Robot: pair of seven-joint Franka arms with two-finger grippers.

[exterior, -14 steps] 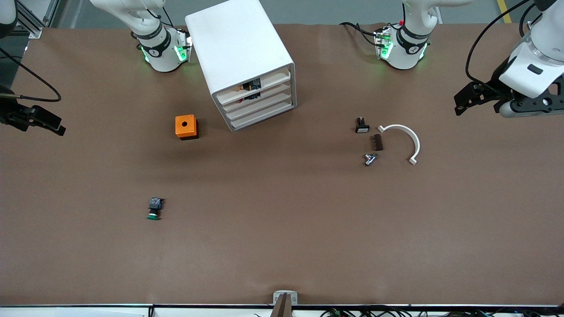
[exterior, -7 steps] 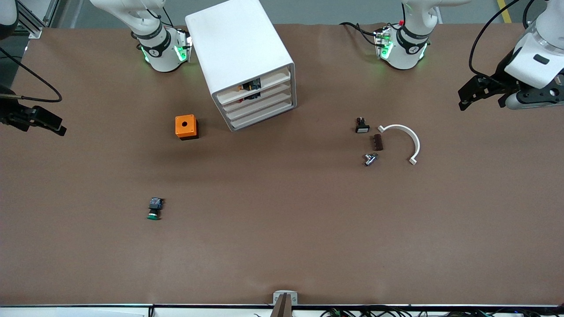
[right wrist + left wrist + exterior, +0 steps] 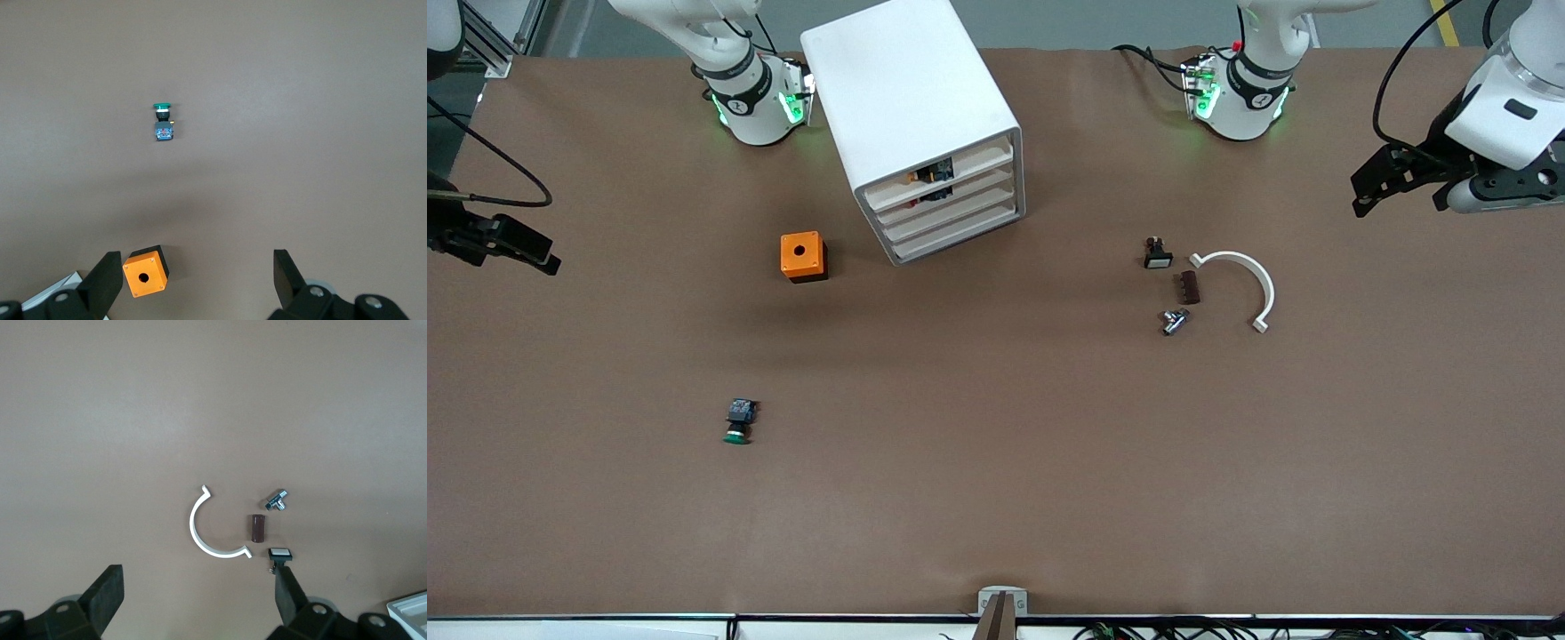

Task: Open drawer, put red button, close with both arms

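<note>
4 drawers are sitting flush in the front of the white cabinet (image 3: 911, 98), and the drawer (image 3: 969, 188) that matters, second from the top, is looking shut. No red button is showing anywhere on the table; small dark and orange bits are peeking through the gaps at the cabinet front, too small to tell whether the red button is among them. Judging from that, the opening, the placing and the closing are probably done, and little or nothing is remaining.

The left gripper (image 3: 1369, 188) is hanging over the left arm's end of the table with its fingers spread wide and holding nothing. The right gripper (image 3: 532, 252) is hanging over the right arm's end, likewise spread and empty. Neither is touching the cabinet.

The green button (image 3: 737, 423) is lying nearer to the front camera than the orange box (image 3: 803, 256), which is sitting beside the cabinet. A white curved clip (image 3: 1249, 284) and 3 small parts are lying toward the left arm's end.
</note>
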